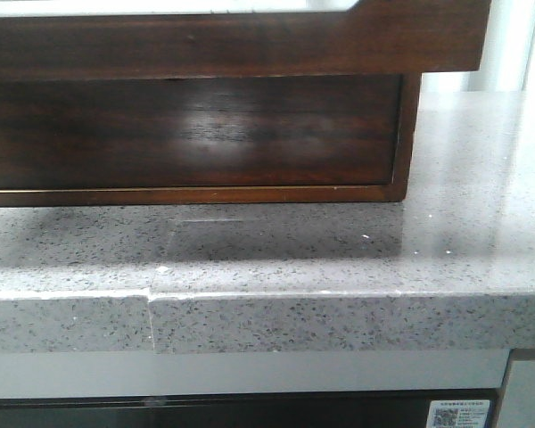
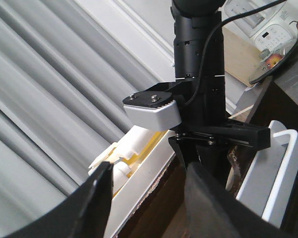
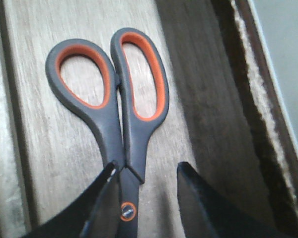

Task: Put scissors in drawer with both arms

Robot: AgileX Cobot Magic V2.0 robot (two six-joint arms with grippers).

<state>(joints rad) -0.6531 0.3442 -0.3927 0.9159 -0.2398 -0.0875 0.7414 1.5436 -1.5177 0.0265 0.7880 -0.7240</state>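
Scissors [image 3: 120, 114]: grey handles with orange loop linings, blades closed, lying flat on a pale wood-grain surface; pivot screw sits between the right gripper's fingers, loops pointing away from it.
Right gripper [image 3: 148, 196]: fingers spread, one on each side of the pivor end of the scissors; whether either finger touches them cannot be told, and no grip is made.
Left gripper [image 2: 149, 198]: two dark fingers apart, nothing between them; raised and looking across at the other arm [image 2: 198, 74], which reaches down into the wooden chest.
Wooden chest [image 1: 196, 134]: dark glossy front on a speckled grey countertop [image 1: 446, 232], an upper part overhanging toward the camera.
Drawer: cannot be identified with certainty in any view; the overhanging part may be it.
Progress: judged either scissors just laid down and released, or not yet picked up; the frames do not settle which. Closing of the drawer appears left.
View differences: only the right wrist view shows the scissors; only the front view shows the chest's exterior; only the left wrist view shows the arm and white trays [image 2: 283, 163] beside it.
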